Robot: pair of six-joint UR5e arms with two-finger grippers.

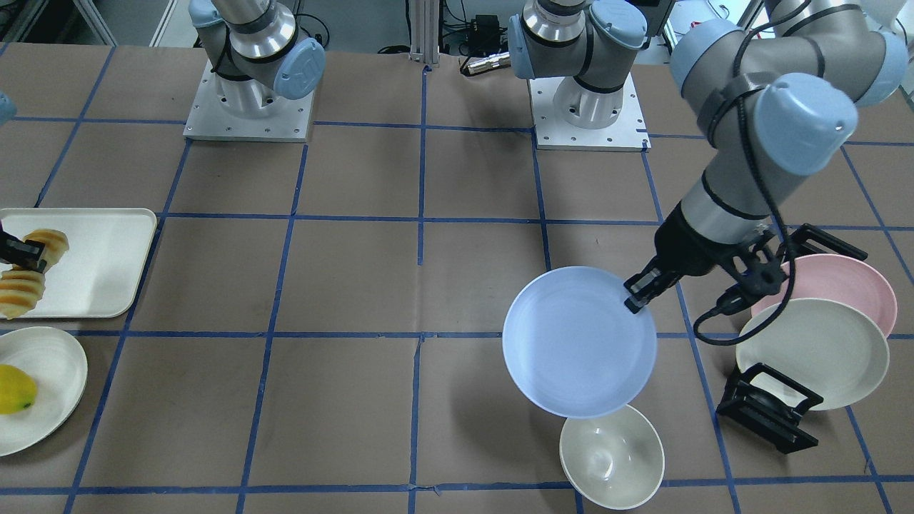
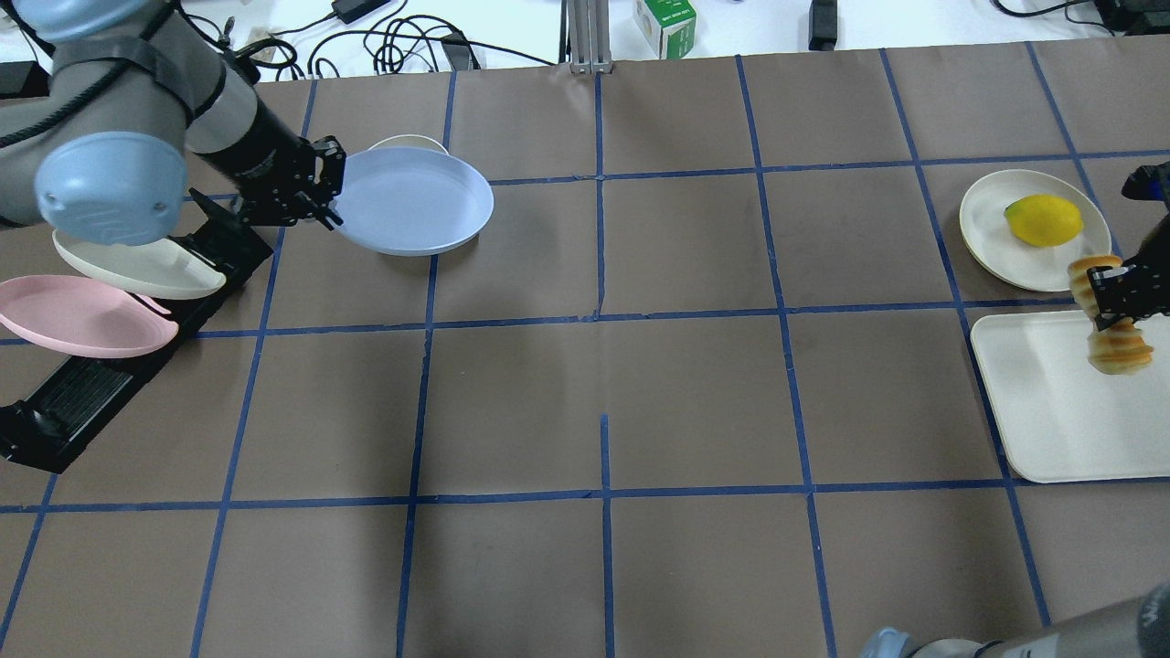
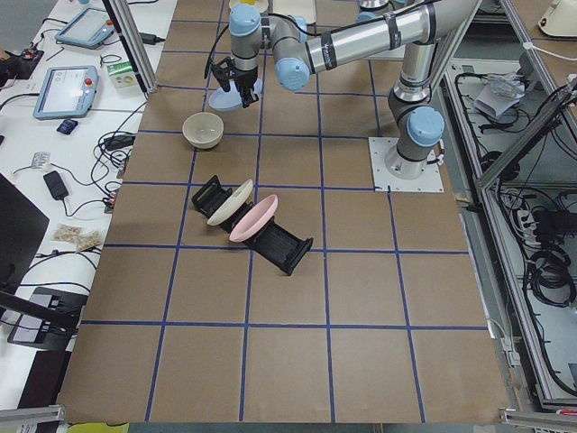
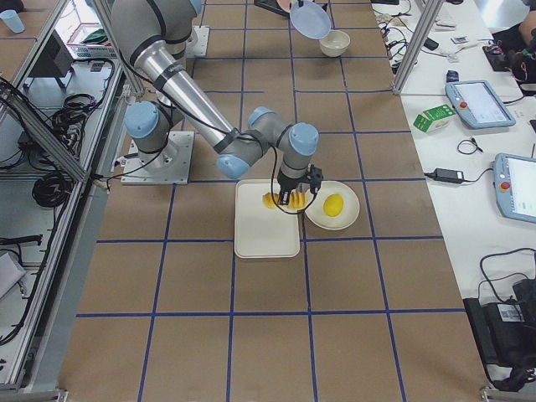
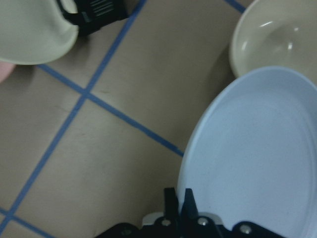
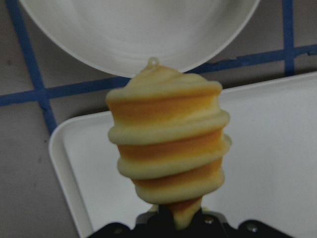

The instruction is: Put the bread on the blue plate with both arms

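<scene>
The left gripper (image 2: 322, 194) is clamped on the rim of the round pale blue matte plate (image 2: 416, 201) and holds it clear of the table, far from the cream rectangular tray (image 2: 1051, 411). The right gripper (image 2: 1117, 302) pinches the ridged orange-yellow bread loaf (image 2: 1120, 347) mid-length above that tray's edge. Level the plate first. Then bring the bread over the plate's centre before you release.

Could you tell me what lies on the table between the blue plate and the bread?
Bare brown table crossed by blue tape lines, then the edge of the white plate with the lemon, in the overhead view, separates the blue plate from the bread.
</scene>
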